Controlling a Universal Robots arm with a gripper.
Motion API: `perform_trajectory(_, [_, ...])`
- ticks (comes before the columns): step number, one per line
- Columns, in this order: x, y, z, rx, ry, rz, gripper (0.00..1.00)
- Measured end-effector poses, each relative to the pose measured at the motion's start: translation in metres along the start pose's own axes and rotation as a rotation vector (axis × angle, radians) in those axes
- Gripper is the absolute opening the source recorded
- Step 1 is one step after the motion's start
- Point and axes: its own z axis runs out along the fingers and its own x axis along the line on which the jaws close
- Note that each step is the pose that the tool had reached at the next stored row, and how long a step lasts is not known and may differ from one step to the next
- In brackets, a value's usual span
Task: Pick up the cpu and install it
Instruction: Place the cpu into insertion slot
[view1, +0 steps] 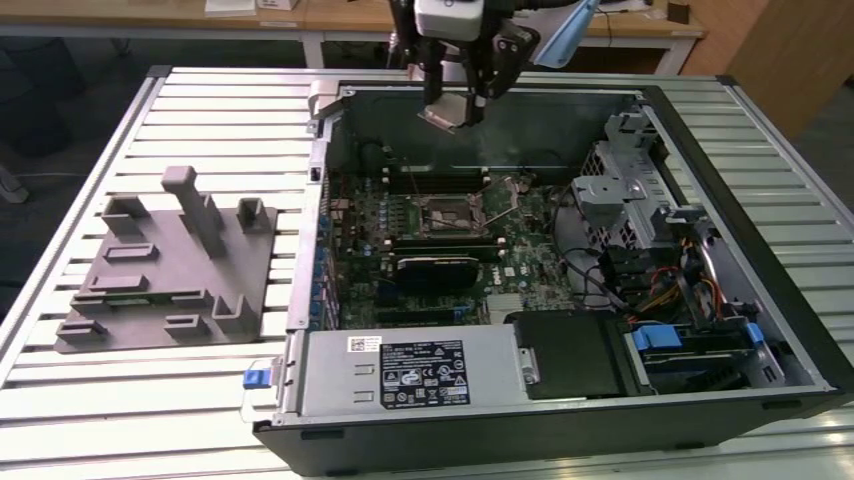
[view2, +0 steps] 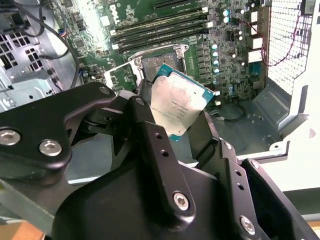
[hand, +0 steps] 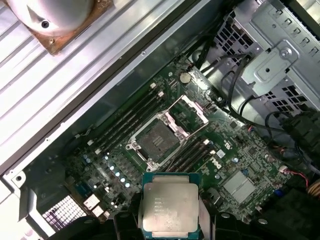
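We found the gripper (view1: 455, 104) clenched on the cpu (hand: 170, 209) — a flat square chip, pale silver top, thin teal rim — hanging tilted above the open computer case (view1: 534, 452), clear of the open socket (hand: 157, 141) on the motherboard (hand: 225, 146).

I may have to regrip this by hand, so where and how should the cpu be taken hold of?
Probably by two opposite thin edges, coming in from the sides. The cpu is a thin flat square, so opposite edges give parallel faces to pinch. The pincer holds it that way now, silver top bare, above the open socket.
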Motion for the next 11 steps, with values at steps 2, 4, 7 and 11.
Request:
perform_trajectory(2, [0.0,0.0,0.0004,0.0002,-0.0008,0.019,0.53])
perform_trajectory(4, [0.0001,-0.0001,0.0006,0.0004,-0.0014,0.036,0.53])
perform_trajectory(7, [0.0001,-0.0001,0.0009,0.0006,-0.002,0.049,0.53])
perform_trajectory(11, [0.0001,-0.0001,0.0015,0.0008,-0.0036,0.088,0.53])
